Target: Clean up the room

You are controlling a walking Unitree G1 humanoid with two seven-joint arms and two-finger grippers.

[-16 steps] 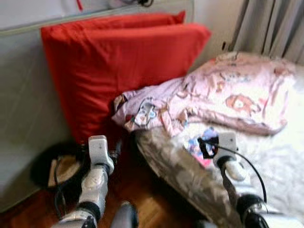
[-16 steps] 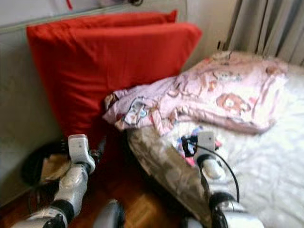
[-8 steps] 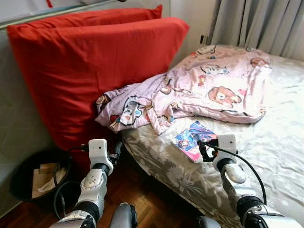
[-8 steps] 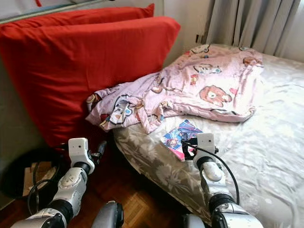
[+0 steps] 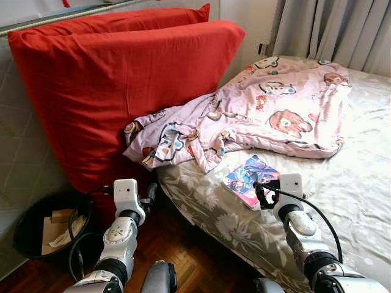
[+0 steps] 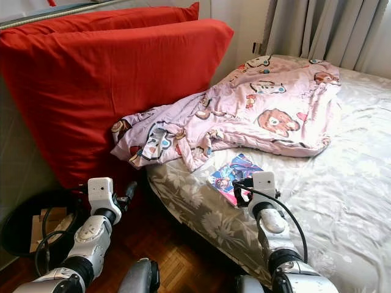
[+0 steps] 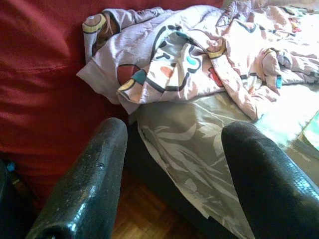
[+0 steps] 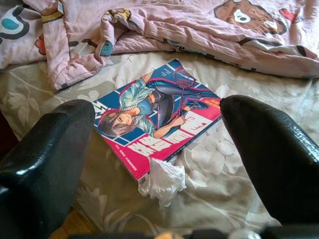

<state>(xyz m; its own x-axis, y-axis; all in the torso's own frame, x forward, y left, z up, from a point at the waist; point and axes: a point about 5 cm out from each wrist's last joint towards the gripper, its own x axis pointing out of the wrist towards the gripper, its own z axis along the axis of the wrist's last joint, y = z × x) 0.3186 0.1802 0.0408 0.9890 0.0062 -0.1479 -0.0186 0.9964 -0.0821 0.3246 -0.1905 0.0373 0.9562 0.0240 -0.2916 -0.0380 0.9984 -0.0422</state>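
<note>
Left eye view: the bed [image 5: 360, 177], covered with a grey leaf-patterned sheet, serves as landmark. On it, near its front edge, lies a comic book [image 5: 249, 180] with a bright cover. A pink cartoon-print blanket [image 5: 256, 116] lies crumpled on the bed behind the comic book. Two red pillows [image 5: 122, 85] stand upright beside the bed, against the wall. A black bin [image 5: 46, 226] holding paper scraps sits on the wooden floor [image 5: 195, 262], beside the bed and below the pillows. The right claw [image 5: 261, 194] hangs above the bed, just in front of the comic book; the left claw [image 5: 148, 196] hangs over the floor, beside the bed's edge.

Left wrist view: the left claw [image 7: 172, 164] has its fingers spread apart, framing the bed's corner, the blanket and a red pillow.

Right wrist view: the right claw [image 8: 157, 144] has its fingers spread wide, empty, either side of the comic book. A crumpled white tissue [image 8: 162, 180] touches the book's near edge on the bed.
</note>
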